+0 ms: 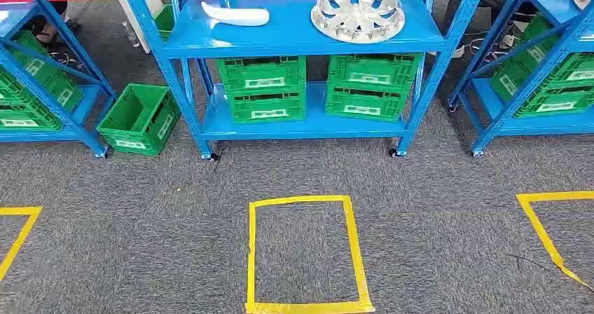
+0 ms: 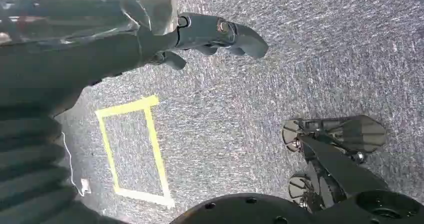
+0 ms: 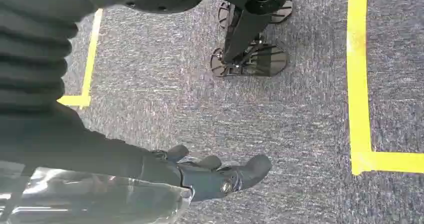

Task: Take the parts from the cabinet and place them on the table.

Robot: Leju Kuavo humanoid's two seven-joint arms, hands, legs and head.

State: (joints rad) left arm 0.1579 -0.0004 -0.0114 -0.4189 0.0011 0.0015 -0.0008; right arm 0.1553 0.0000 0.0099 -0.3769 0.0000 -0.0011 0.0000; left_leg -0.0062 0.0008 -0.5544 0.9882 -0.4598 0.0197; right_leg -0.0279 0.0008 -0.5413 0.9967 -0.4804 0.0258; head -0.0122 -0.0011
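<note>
Both arms hang over the grey carpet. The left hand (image 2: 210,34) holds nothing, fingers loosely apart; the right hand (image 3: 215,174) likewise (thumb stretched forward).

On the blue cabinet (image 1: 308,37), a white elongated part (image 1: 235,13) lies toward the top shelf's left end and a silver wheel cover (image 1: 358,12) toward its right end. Four green crates (image 1: 263,88), stacked in pairs, sit on the lower shelf; their contents cannot be seen. An open green crate (image 1: 139,119) stands on the floor by the cabinet's left leg.

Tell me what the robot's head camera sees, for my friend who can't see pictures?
A blue metal rack stands on grey carpet, its top shelf holding a long white part on the left and a round silver wheel cover on the right. Green crates fill the lower shelf, another green crate sits on the floor, and a yellow tape square lies in front.
</note>
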